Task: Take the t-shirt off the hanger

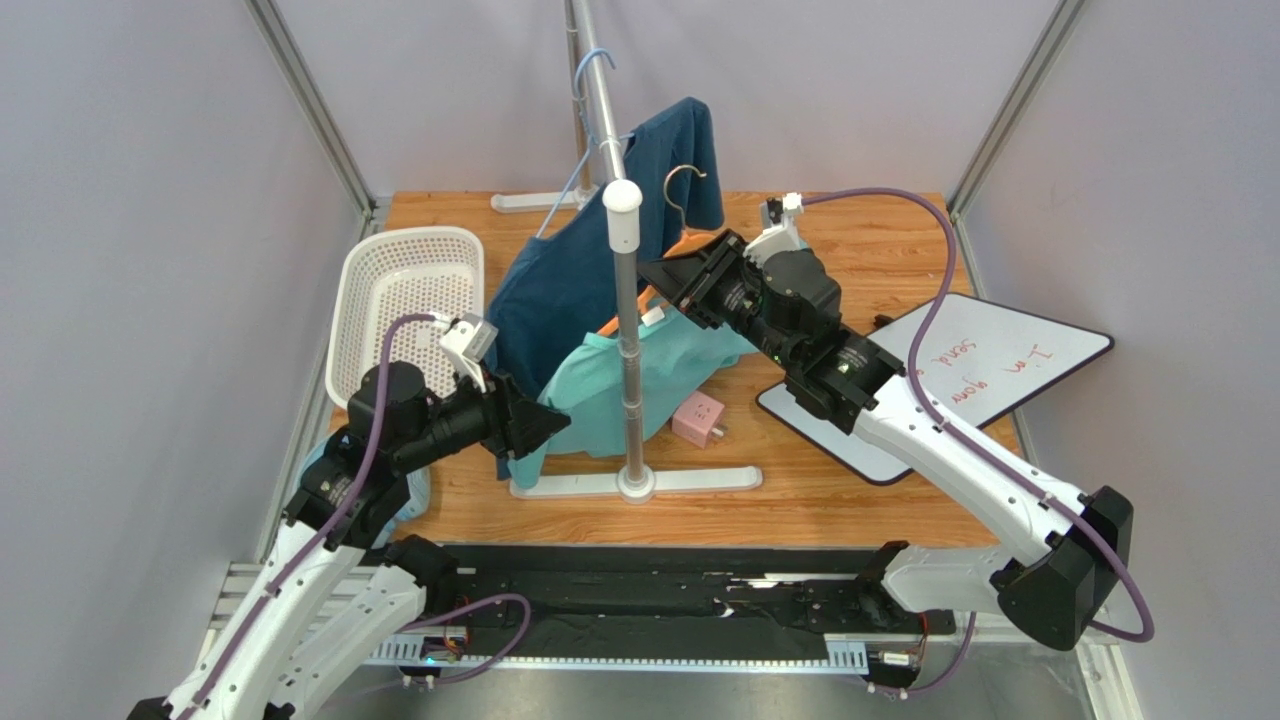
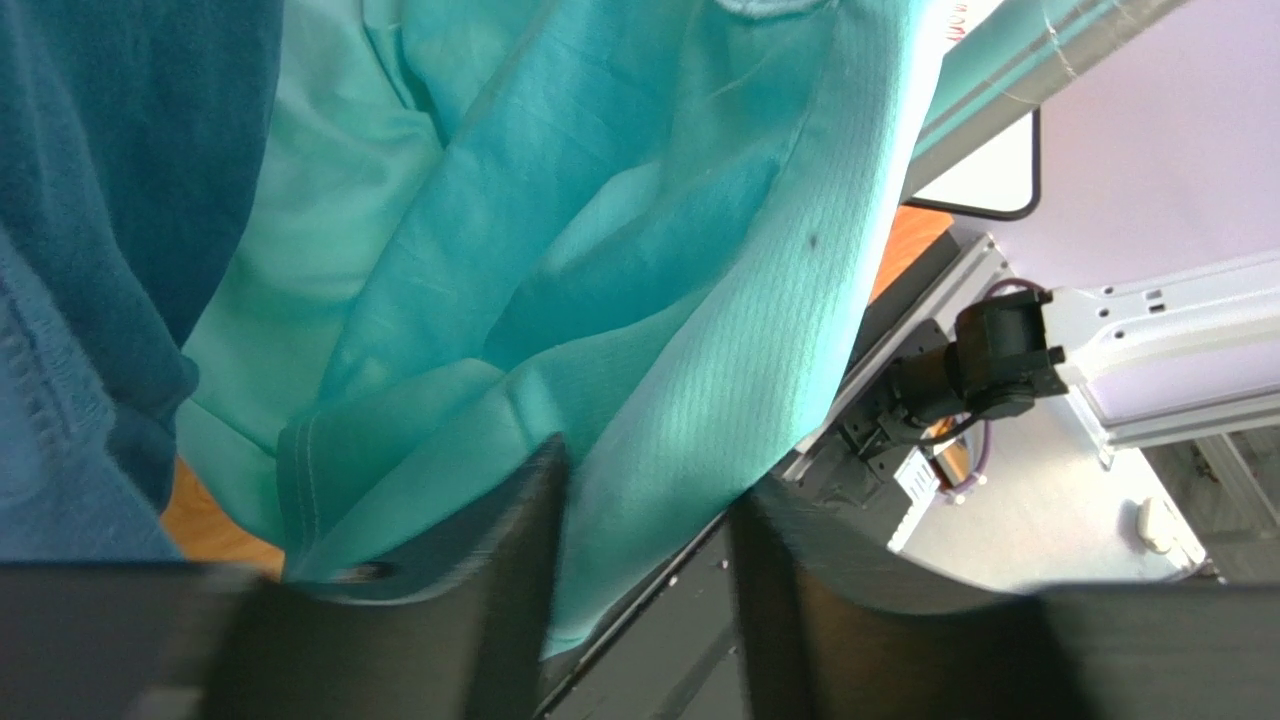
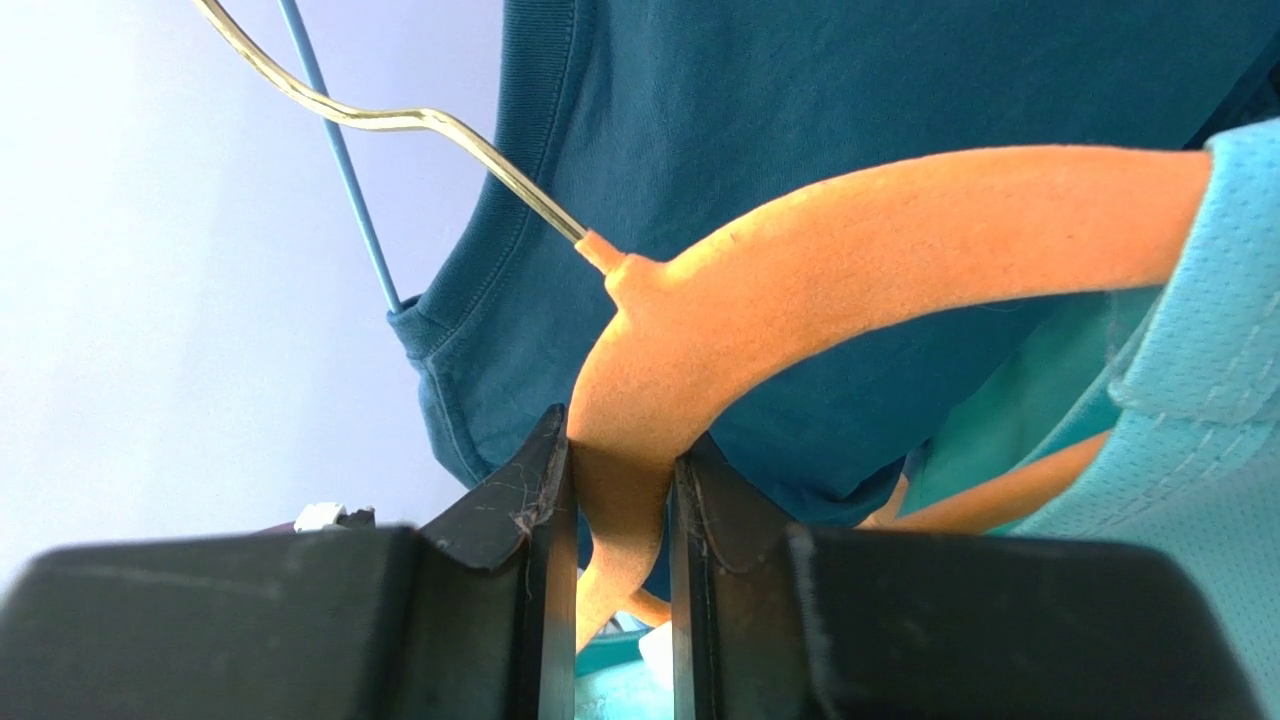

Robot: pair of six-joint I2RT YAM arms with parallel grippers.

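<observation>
Hanger (image 3: 902,225) clamped in right gripper (image 3: 619,450), t-shirt (image 2: 646,270) (turquoise) between left gripper (image 2: 646,495) jaws

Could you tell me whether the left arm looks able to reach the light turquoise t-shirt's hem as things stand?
Probably yes: the left gripper is open, and the light turquoise t-shirt hangs between its fingers; the dark teal shirt hangs off to one side.

Left tool (image 2: 639,503) parted (fingers (image 2: 496,600) apart), right tool (image 3: 619,450) clamped, reaching forward

Red handwriting on whiteboard (image 1: 1076,342), not legible.
</observation>
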